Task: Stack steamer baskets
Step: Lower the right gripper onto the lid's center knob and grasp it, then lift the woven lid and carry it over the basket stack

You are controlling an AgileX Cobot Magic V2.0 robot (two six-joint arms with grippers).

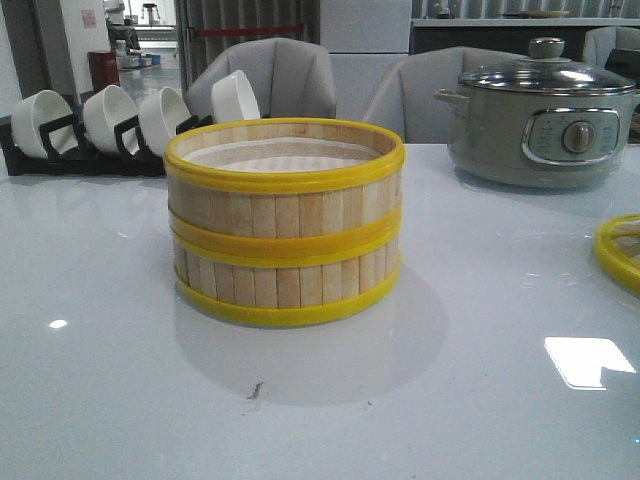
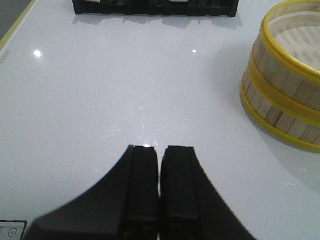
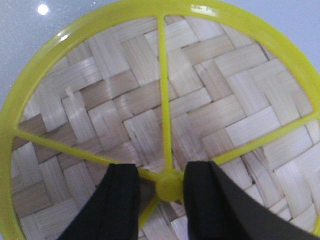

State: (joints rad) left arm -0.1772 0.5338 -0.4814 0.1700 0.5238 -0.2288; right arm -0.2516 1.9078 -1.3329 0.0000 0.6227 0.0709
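Two steamer baskets of pale slats with yellow rims stand stacked in the middle of the white table; they also show in the left wrist view. The top tier is uncovered. The woven lid lies flat at the table's right edge, mostly cut off in the front view. My right gripper hangs open right over the lid, one finger on each side of its yellow knob, with a gap on one side. My left gripper is shut and empty over bare table, well apart from the baskets. Neither arm shows in the front view.
A grey-green electric pot with a glass lid stands at the back right. A black rack of white bowls lines the back left, seen also in the left wrist view. Grey chairs stand behind the table.
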